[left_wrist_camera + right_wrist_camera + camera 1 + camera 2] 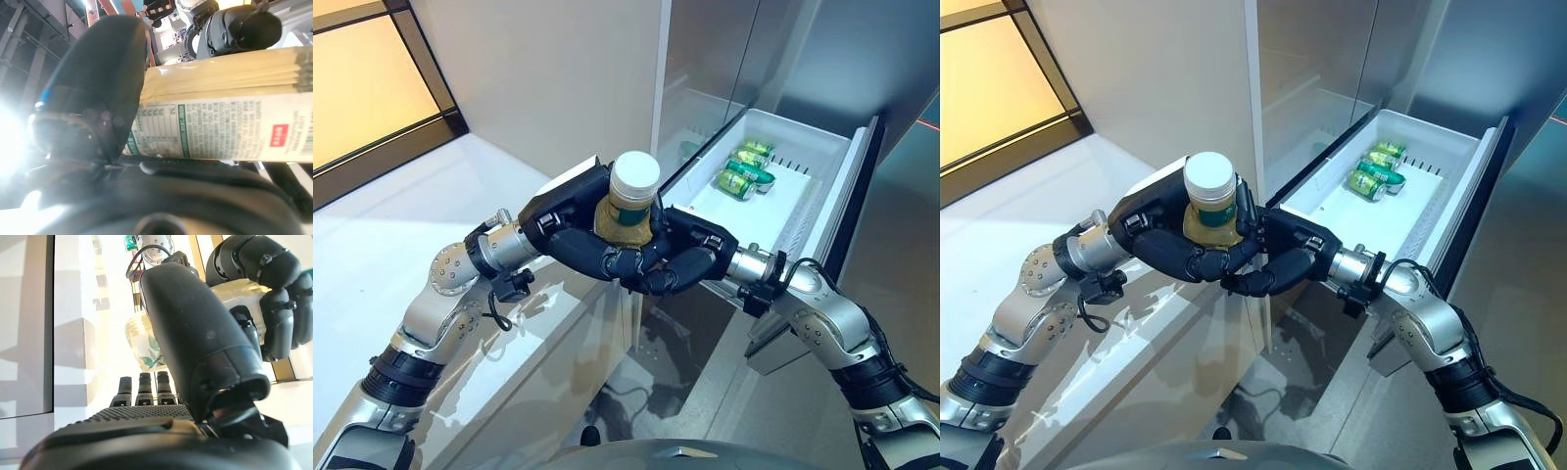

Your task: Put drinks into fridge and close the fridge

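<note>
A drink bottle (634, 201) with a white cap and a tan and green label stands upright between my two hands, in front of the fridge. My left hand (570, 227) grips it from the left with curled fingers, and its thumb (98, 98) lies on the label (234, 122). From the right, my right hand (697, 257) reaches for the same bottle, fingers open beneath it. The two hands' fingers meet beneath the bottle. The white fridge drawer (773, 211) is pulled open at the right and holds a few green cans (746, 171).
A white counter (411, 225) runs under my left arm, its edge just below the hands. A tall pale cabinet panel (558, 78) rises behind the bottle. The drawer's dark front (857, 186) juts out at the right, beside my right forearm.
</note>
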`<state>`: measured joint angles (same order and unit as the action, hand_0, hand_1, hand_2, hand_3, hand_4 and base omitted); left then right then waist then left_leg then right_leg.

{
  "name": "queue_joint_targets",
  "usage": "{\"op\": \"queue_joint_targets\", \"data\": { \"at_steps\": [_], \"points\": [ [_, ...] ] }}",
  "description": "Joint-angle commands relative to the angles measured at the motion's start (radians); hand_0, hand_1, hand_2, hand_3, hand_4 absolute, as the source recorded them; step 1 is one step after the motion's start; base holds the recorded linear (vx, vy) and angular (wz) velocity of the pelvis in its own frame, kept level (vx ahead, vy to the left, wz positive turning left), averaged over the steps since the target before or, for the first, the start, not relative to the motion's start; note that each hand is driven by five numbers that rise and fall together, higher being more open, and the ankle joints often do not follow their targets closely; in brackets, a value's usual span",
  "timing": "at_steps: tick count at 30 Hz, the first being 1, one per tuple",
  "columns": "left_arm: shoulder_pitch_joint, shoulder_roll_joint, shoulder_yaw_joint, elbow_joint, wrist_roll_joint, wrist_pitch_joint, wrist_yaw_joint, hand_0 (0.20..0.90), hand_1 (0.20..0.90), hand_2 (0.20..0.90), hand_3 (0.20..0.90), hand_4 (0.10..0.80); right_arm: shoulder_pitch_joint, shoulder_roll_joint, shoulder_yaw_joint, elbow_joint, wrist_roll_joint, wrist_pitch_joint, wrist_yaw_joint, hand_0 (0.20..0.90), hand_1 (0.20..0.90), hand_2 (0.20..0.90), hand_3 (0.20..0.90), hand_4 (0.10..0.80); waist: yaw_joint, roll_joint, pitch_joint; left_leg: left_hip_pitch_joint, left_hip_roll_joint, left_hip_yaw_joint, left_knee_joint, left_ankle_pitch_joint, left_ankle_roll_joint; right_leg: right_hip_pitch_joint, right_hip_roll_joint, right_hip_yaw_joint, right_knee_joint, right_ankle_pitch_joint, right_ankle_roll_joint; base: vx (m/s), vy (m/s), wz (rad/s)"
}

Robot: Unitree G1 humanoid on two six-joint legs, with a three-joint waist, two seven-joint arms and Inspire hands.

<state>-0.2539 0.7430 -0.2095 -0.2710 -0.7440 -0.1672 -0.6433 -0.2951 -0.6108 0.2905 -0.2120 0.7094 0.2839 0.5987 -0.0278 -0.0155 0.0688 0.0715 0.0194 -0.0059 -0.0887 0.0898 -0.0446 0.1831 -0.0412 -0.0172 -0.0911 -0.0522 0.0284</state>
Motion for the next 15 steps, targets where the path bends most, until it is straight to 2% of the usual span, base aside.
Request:
{"op": "queue_joint_targets", "data": {
  "at_steps": [1,11,12,13,14,15],
  "points": [
    [-0.206,-0.021,-0.014,-0.076,-0.09,-0.076,0.022,0.3,0.3,0.3,0.2,0.1,-0.135,0.017,-0.013,-0.05,0.089,-0.069,0.005,0.9,0.9,0.9,0.9,0.8,0.003,-0.006,-0.096,0.059,-0.084,-0.007,0.002,-0.135,0.068,-0.072,0.046,-0.037,0.004,0.066,0.039,0.0,0.0,0.0],
    [-0.213,-0.009,-0.037,-0.073,-0.083,-0.055,0.018,0.3,0.3,0.3,0.2,0.1,-0.161,0.004,0.014,-0.084,0.092,-0.065,0.016,0.9,0.9,0.9,0.9,0.8,0.004,-0.005,-0.094,0.063,-0.084,-0.006,0.004,-0.135,0.069,-0.068,0.046,-0.037,0.004,0.066,0.038,0.0,0.0,0.0],
    [-0.214,-0.01,-0.039,-0.074,-0.085,-0.055,0.019,0.3,0.3,0.3,0.2,0.1,-0.163,0.003,0.017,-0.085,0.091,-0.065,0.012,0.66,0.66,0.66,0.62,0.52,0.003,-0.004,-0.093,0.064,-0.084,-0.005,0.004,-0.135,0.07,-0.068,0.046,-0.036,0.004,0.066,0.038,0.0,0.0,0.0],
    [-0.214,-0.01,-0.04,-0.075,-0.086,-0.055,0.019,0.3,0.3,0.3,0.2,0.1,-0.164,0.003,0.018,-0.084,0.091,-0.065,0.01,0.66,0.66,0.66,0.62,0.52,0.003,-0.004,-0.093,0.064,-0.084,-0.005,0.004,-0.135,0.07,-0.068,0.046,-0.036,0.004,0.067,0.038,0.0,0.0,0.0],
    [-0.214,-0.01,-0.042,-0.078,-0.088,-0.052,0.02,0.3,0.3,0.3,0.2,0.1,-0.166,0.004,0.02,-0.081,0.094,-0.068,0.004,0.312,0.312,0.312,0.214,0.114,0.004,-0.004,-0.093,0.065,-0.084,-0.005,0.003,-0.135,0.07,-0.068,0.047,-0.036,0.004,0.067,0.037,0.0,0.0,0.0],
    [-0.215,-0.01,-0.042,-0.078,-0.089,-0.05,0.019,0.3,0.3,0.3,0.2,0.1,-0.167,0.005,0.021,-0.08,0.097,-0.067,0.003,0.3,0.3,0.3,0.2,0.1,0.003,-0.004,-0.092,0.065,-0.084,-0.004,0.004,-0.135,0.07,-0.067,0.047,-0.036,0.004,0.067,0.037,0.0,0.0,0.0]
  ]
}}
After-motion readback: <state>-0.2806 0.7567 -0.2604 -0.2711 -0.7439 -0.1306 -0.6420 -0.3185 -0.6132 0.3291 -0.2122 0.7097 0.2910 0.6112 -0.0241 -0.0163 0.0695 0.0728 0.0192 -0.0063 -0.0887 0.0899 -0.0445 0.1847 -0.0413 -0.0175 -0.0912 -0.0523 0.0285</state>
